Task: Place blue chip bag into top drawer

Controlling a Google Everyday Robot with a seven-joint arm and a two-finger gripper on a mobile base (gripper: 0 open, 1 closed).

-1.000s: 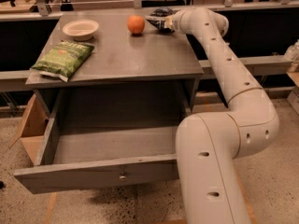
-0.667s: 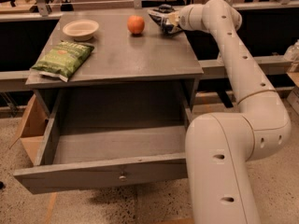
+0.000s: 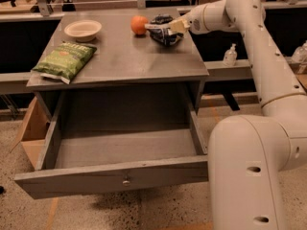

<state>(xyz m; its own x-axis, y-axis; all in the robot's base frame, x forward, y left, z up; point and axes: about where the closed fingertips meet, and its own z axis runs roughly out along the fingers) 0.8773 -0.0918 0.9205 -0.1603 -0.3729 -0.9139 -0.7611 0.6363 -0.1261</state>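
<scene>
The blue chip bag point(image 3: 165, 32), dark and crumpled with pale patches, is at the far right of the grey table top point(image 3: 124, 56), next to an orange point(image 3: 139, 24). My gripper point(image 3: 169, 27) reaches in from the right and is shut on the bag's top, holding it just above the table surface. The top drawer point(image 3: 115, 176) is pulled fully open below the table top. Its round metal knob point(image 3: 125, 180) faces the camera and the inside is bare.
A flat green chip bag point(image 3: 64, 59) lies at the table's left front. A pale bowl point(image 3: 83, 29) sits at the back left. My arm's large lower link point(image 3: 249, 171) stands right of the drawer. A cardboard box point(image 3: 29, 133) is at the left, a small bottle point(image 3: 230, 55) behind on the right.
The upper arm has swung to the right and straightened. The gripper has drawn the blue chip bag slightly toward the table's front; the orange, bowl and green bag have not moved.
</scene>
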